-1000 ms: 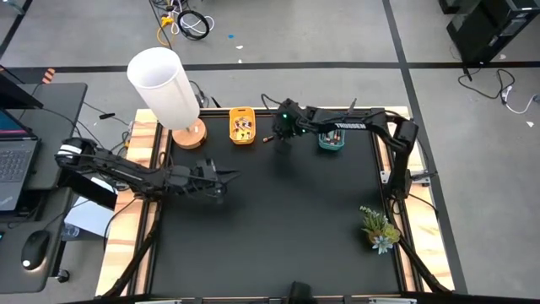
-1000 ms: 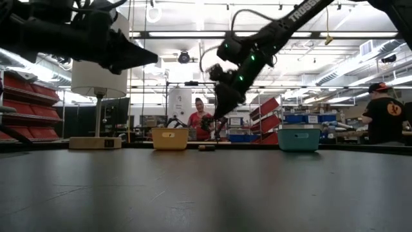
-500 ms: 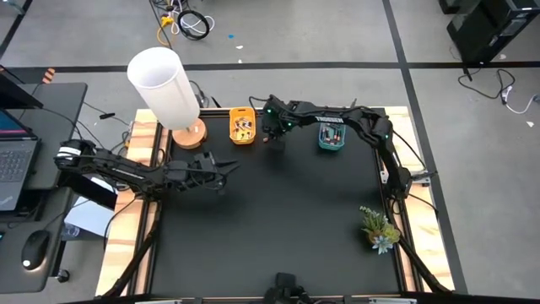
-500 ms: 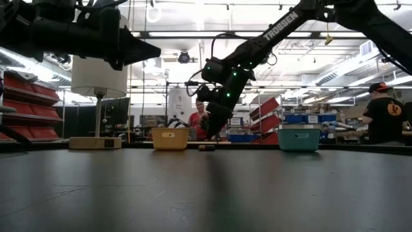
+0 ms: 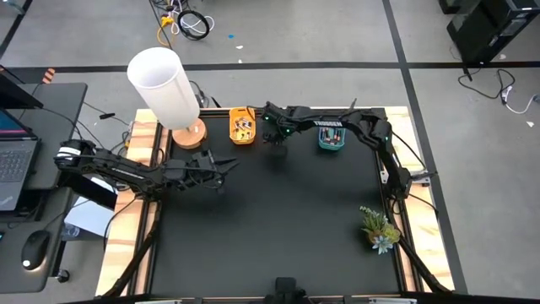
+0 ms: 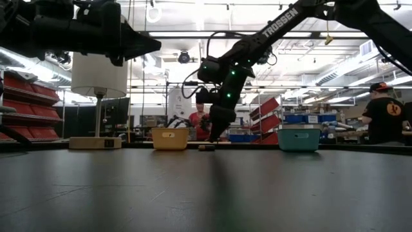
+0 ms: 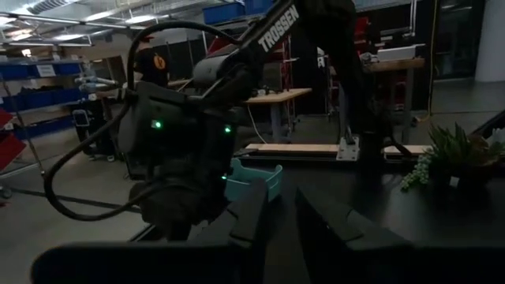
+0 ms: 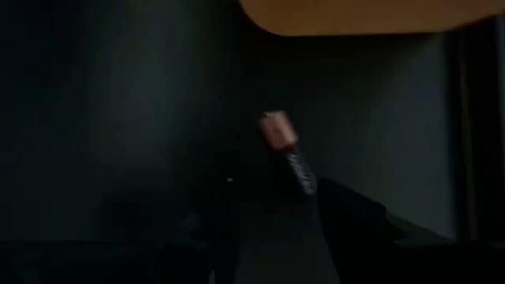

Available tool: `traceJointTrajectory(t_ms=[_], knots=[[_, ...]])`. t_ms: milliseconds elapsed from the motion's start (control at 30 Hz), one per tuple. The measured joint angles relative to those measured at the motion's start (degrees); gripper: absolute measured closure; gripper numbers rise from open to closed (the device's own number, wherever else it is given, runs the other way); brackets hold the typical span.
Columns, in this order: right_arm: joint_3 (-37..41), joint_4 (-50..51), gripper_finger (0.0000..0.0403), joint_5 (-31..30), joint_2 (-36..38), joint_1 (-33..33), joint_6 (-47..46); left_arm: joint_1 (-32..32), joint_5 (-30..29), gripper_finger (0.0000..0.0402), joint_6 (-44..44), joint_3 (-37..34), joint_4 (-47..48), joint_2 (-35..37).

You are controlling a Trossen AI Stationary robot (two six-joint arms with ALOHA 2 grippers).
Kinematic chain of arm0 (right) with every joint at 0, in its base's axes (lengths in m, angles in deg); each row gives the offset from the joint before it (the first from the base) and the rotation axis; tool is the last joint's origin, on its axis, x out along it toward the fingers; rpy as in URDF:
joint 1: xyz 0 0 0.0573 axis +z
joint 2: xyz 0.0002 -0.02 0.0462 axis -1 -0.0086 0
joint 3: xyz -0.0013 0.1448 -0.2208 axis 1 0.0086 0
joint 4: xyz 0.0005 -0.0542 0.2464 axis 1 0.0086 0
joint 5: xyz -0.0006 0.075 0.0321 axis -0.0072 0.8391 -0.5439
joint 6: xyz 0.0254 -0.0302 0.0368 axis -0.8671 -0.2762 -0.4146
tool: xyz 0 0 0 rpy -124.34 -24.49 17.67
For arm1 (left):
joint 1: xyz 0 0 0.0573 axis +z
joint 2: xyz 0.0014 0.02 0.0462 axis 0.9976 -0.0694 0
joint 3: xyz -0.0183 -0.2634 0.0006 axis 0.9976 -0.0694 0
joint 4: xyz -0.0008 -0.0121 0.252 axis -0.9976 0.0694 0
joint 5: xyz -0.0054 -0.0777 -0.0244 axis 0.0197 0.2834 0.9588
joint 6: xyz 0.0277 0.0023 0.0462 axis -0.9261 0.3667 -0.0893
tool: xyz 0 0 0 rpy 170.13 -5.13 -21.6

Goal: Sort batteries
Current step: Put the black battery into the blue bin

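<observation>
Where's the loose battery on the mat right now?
The loose battery lies on the black mat at the far edge, between the yellow bin and teal bin, under the right gripper.

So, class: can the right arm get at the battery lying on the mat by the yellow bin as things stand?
Probably yes. The right gripper hangs just above the battery, fingers open to either side, and nothing lies between them. The yellow bin stands close beside but apart.

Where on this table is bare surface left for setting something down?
The black mat is bare from the left end effector across to the plant. The far edge is crowded: lamp, yellow bin, right end effector over a battery, teal bin.
</observation>
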Motion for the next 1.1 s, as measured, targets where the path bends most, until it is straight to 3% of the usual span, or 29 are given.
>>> traceJointTrajectory(t_ms=[500, 767, 867, 1100], knots=[[-6.91, 1.91, 0.0235, -0.61, 0.13, 1.82, -3.03, 0.26, -0.01, 0.0332, -0.64, 0.00, -0.45, -0.11], [-17.34, 9.91, 0.0235, -2.58, -8.86, 3.22, -3.73, 0.26, -0.02, 0.0332, -1.47, 0.00, -1.37, -0.11], [-20.18, 10.35, 0.0235, -0.74, -9.93, 3.35, -3.58, 0.26, -0.01, 0.0332, -1.45, 0.00, -1.19, -0.11], [-20.38, 14.79, 0.0235, -0.85, -10.45, 1.01, -2.58, 0.26, -0.01, 0.0332, -1.56, 0.00, -0.48, -0.11]])
